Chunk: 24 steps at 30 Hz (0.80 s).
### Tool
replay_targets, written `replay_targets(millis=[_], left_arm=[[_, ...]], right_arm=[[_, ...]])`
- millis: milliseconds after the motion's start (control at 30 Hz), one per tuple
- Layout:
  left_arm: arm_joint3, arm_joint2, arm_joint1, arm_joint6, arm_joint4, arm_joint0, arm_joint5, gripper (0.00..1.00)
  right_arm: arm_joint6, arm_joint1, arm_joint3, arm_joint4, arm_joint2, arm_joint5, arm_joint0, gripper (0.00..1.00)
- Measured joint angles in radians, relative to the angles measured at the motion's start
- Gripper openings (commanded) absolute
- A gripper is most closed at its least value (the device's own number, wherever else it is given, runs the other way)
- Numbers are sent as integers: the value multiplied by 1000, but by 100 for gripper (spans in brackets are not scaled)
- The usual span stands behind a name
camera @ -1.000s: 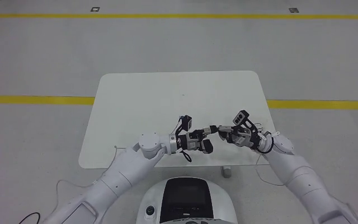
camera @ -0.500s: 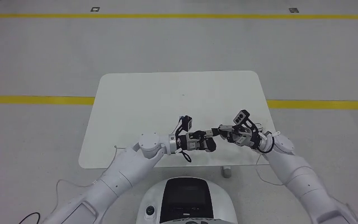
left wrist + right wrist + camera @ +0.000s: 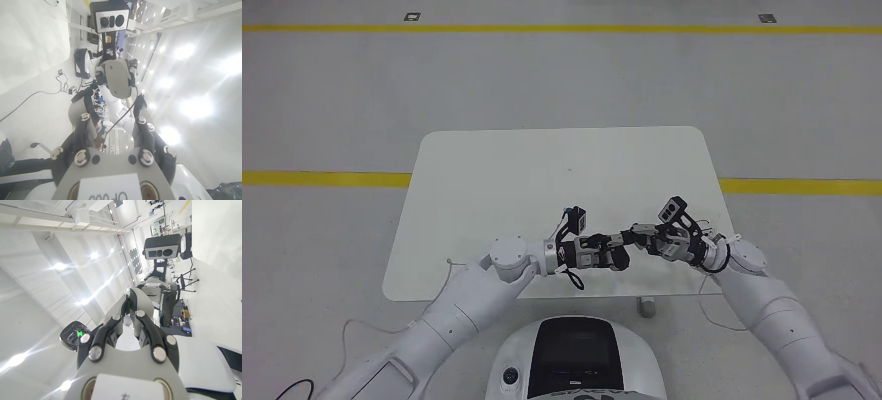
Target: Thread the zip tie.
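I see both arms bent inward, left gripper point(image 3: 113, 103) spread wide, right gripper point(image 3: 644, 240) facing it, tips nearly meeting, wrists roughly level.

White table point(image 3: 492, 170) on grey floor point(image 3: 342, 90) with yellow lines point(image 3: 542, 28).

**Surface point(image 3: 502, 190), white, rectangular, rounded corners**
Stands on a pale grey floor point(image 3: 332, 100) crossed by two yellow lines point(image 3: 322, 178). One tiny dark speck point(image 3: 568, 168) lies on the top near its middle, too small to identify.
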State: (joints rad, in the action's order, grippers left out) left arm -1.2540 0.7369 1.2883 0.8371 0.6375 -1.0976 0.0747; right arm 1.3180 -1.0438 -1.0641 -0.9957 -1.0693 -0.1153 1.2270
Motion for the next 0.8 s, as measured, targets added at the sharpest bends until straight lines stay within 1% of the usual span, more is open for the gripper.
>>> replay_targets(millis=[200, 267, 367, 800], left_arm=[[4, 2, -1, -1, -1, -1, 3, 29], [3, 3, -2, -3, -2, -1, 3, 27], [2, 3, -3, -6, -5, -2, 3, 25], [-6, 7, -6, -17, -12, -5, 4, 24]], right_arm=[[-11, 3, 1, 44, -17, 0, 2, 0], [-15, 4, -2, 63, -23, 1, 3, 0], [-16, 8, -10, 95, -31, 9, 6, 0], [-19, 19, -52, 196, -56, 24, 30, 0]])
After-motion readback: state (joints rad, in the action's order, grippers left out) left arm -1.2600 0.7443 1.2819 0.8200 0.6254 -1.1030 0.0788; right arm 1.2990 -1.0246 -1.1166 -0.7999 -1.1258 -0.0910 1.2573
